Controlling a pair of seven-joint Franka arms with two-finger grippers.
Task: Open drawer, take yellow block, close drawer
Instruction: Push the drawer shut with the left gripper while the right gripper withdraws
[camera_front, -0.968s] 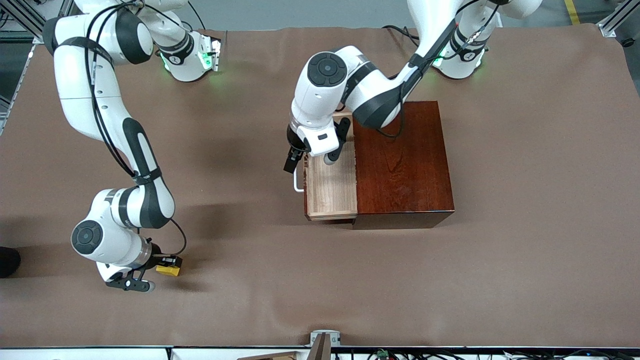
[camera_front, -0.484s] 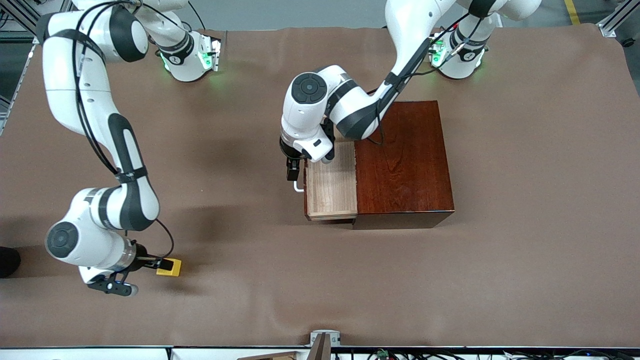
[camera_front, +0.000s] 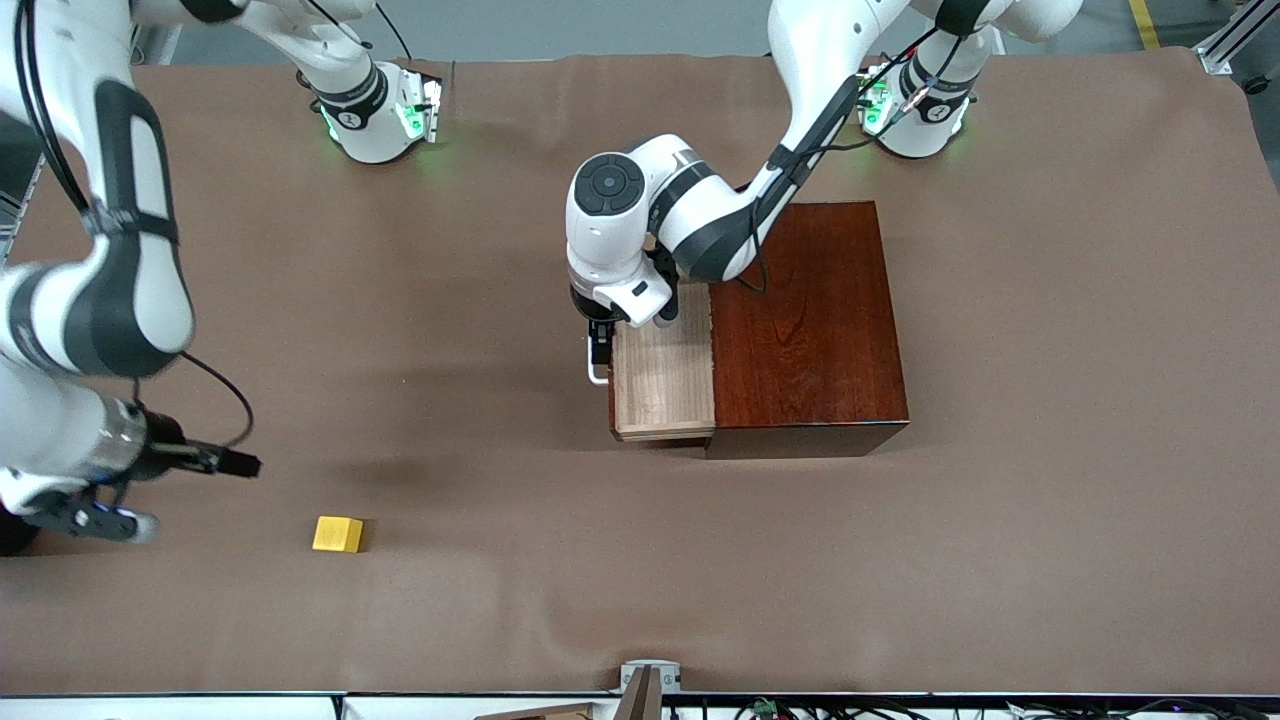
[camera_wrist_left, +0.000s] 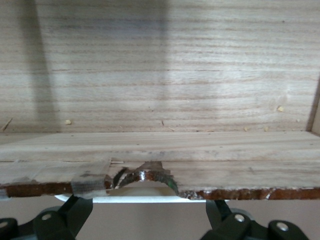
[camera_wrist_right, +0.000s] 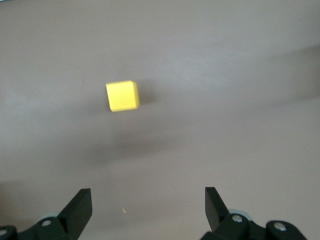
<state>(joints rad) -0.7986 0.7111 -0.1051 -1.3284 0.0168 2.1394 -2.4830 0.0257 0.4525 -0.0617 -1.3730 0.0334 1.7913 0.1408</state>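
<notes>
The yellow block (camera_front: 337, 534) lies alone on the brown table cover near the right arm's end; it also shows in the right wrist view (camera_wrist_right: 122, 95). My right gripper (camera_front: 243, 464) (camera_wrist_right: 147, 196) hangs open above the table beside the block, holding nothing. The drawer (camera_front: 662, 375) stands pulled out of the dark reddish-brown box (camera_front: 808, 320), and its pale-wood tray (camera_wrist_left: 160, 75) is bare. My left gripper (camera_front: 600, 348) (camera_wrist_left: 147, 212) is at the white handle (camera_front: 594, 376) (camera_wrist_left: 145, 198), open, with one finger at each end of the bar.
The brown cover (camera_front: 640, 560) spans the whole table. The right arm's elbow (camera_front: 90, 300) looms high at that arm's end of the table. The left arm's wrist (camera_front: 620, 230) hangs over the drawer's farther part.
My right gripper opened, let go of the yellow block on the table, and rose away toward its own end. My left gripper turned and settled at the drawer's handle.
</notes>
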